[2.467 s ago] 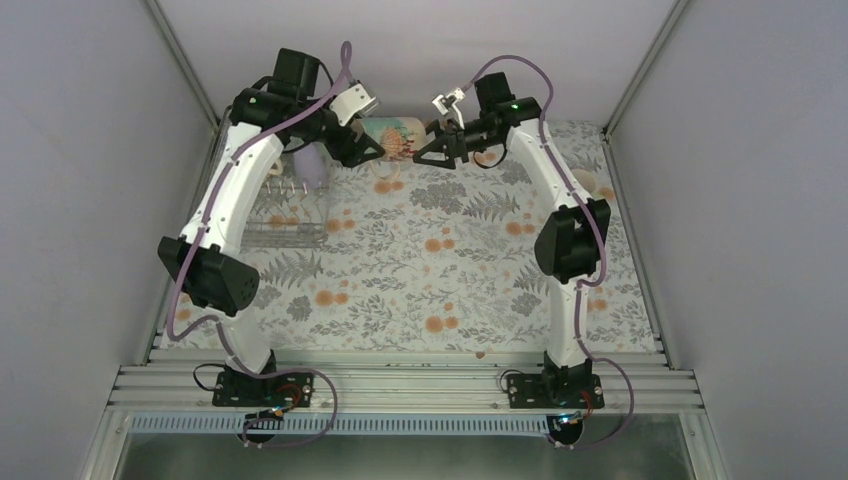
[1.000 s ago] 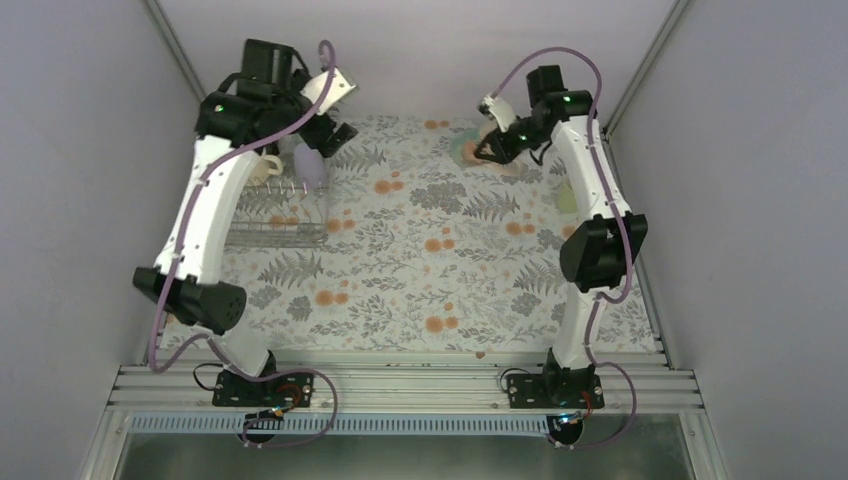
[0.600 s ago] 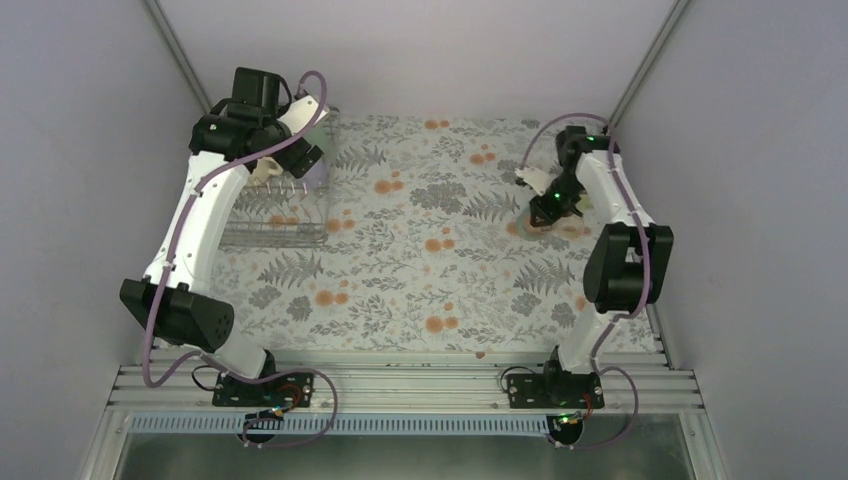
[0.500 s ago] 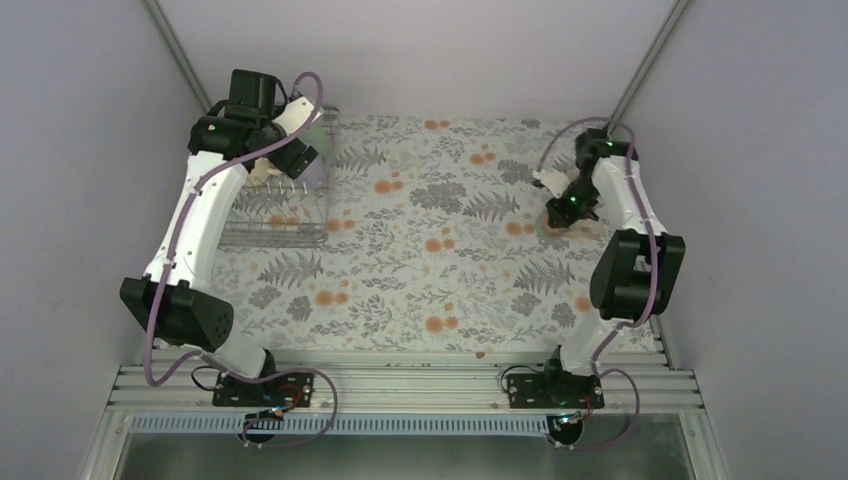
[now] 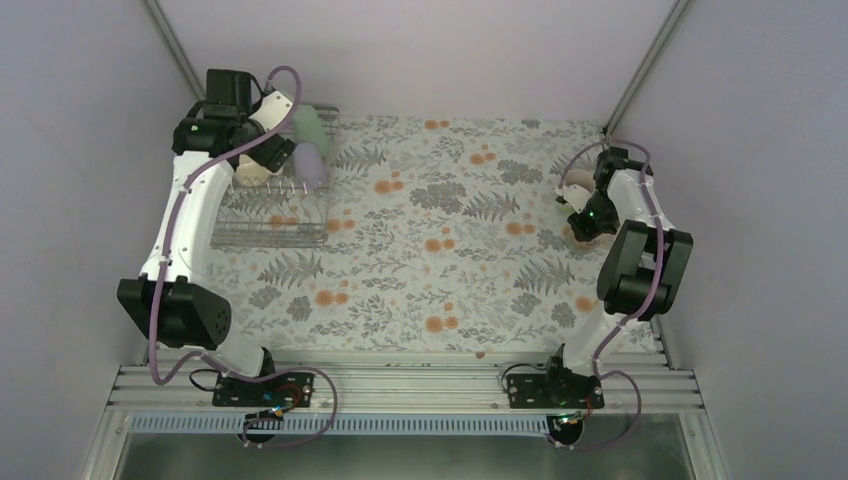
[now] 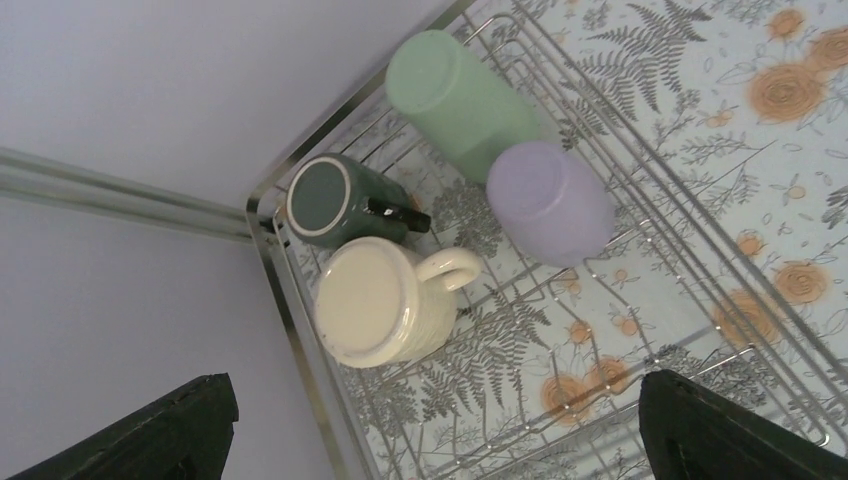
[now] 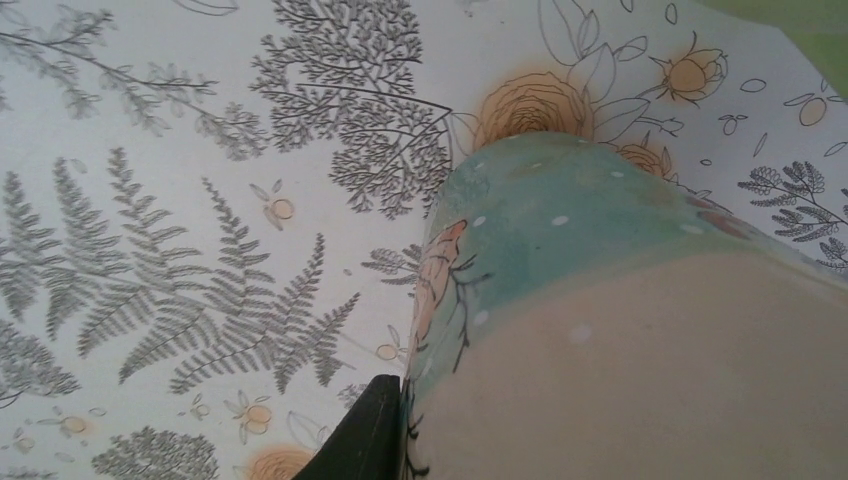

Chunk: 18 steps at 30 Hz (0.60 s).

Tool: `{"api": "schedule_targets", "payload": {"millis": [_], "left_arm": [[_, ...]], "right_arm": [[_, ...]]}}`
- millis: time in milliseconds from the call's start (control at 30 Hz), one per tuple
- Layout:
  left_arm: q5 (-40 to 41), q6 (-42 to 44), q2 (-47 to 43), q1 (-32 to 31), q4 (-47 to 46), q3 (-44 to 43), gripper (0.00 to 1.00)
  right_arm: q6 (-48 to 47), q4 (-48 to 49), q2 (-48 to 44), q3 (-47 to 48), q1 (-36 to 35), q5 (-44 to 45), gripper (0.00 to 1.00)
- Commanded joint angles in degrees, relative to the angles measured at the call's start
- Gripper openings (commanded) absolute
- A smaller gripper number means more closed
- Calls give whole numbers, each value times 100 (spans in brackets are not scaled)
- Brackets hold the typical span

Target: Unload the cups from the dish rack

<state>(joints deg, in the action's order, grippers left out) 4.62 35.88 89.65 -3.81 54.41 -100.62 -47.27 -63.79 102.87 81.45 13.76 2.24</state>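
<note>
Floral-cloth bench [image 5: 440, 270]: rack at the far left, cups out at the right.
Left wrist view: the left fingers [image 6: 170, 430] are spread wide above the dish rack [image 6: 300, 330]. Between them sits the cream-yellow mug [image 6: 375, 300], with the dark green-black mug [image 6: 330, 198] just beyond it. The mint-green tumbler [image 6: 455, 95] and lilac tumbler [image 6: 550, 200] are alongside, all bottoms up. Right wrist view: the right fingers [image 7: 365, 440] are narrow, gripping the beige patterned mug [image 7: 620, 330], whose far end meets the cloth. Top view: the two sets of fingers are well apart, at opposite bench edges.

Four cups sit bottoms-up in the wire dish rack's [image 5: 272, 230] far corner: mint tumbler [image 6: 462, 100], lilac tumbler [image 6: 550, 202], dark green mug [image 6: 335, 200], cream mug [image 6: 380, 300]. The beige patterned mug [image 7: 640, 360] is well apart, far right.
</note>
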Motion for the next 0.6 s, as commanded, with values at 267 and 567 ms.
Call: {"api": "schedule_targets", "payload": {"millis": [267, 567], "left_arm": [[-574, 138, 391, 609, 174, -379, 100], [-678, 99, 732, 754, 175, -617, 100]], "right_arm": [[-107, 321, 51, 118, 144, 42, 34], [-236, -349, -576, 836, 144, -82, 80]]}}
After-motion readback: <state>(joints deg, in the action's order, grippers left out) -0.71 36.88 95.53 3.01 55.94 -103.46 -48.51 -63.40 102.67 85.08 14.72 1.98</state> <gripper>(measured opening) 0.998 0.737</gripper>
